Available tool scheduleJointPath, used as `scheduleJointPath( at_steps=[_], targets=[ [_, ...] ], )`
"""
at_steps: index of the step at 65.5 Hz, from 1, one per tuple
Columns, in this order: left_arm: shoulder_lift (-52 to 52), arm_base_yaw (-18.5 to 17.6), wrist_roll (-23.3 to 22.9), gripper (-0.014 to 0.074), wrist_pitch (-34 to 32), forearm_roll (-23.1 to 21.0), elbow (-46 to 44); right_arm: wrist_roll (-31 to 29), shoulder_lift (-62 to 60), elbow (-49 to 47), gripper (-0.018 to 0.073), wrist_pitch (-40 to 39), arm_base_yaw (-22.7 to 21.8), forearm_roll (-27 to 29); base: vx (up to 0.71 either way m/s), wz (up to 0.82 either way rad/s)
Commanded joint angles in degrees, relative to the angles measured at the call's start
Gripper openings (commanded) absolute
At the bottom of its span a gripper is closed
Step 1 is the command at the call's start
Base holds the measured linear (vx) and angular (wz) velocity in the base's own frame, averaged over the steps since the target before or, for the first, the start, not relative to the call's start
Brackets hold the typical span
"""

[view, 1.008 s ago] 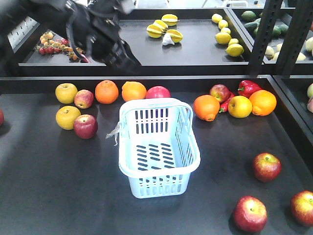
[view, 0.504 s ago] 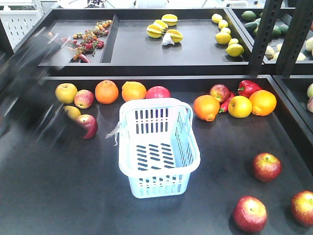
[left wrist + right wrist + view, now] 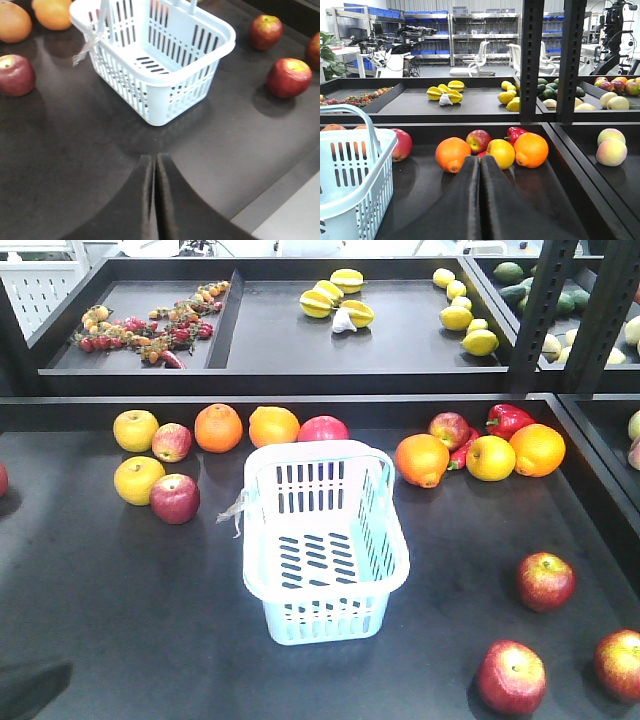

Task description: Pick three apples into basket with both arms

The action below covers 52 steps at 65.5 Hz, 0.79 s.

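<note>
The basket stands mid-table with its mouth open from above, though its handle seems to stand raised over the far end. Bare tabletop lies to its near left and between it and the three apples at near right. Oranges crowd close behind its far rim, and a black post rises at far right.

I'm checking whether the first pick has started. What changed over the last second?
The black arm swung from over the back-left tray down the left side, nearly out of the front view; only a dark blur remains at the bottom-left corner. Nothing was grasped or released: left gripper and right gripper are shut, empty. The basket, still empty, the apples and the oranges lie as before.
</note>
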Motion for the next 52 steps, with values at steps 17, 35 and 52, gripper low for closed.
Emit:
scheduleJointPath(
  at_steps=[17,35,52],
  targets=[
    [-2.9,-0.3,-0.6,-0.0008,-4.8,-1.9,3.8,0.0,-0.6,0.8,-0.0005,-5.8,-0.4,-0.1,0.0,0.0],
    [-2.9,-0.3,-0.6,-0.0008,-4.7,-1.9,3.8,19.8,-0.6,0.8,-0.0005,-21.9,-0.4,15.6,0.0,0.0],
    [-2.9,-0.3,-0.6,-0.0008,-4.8,-1.9,3.8,25.1,1.7,-13.6,-0.0004,-9.2,-0.4,12.0,0.0,0.0]
  ],
)
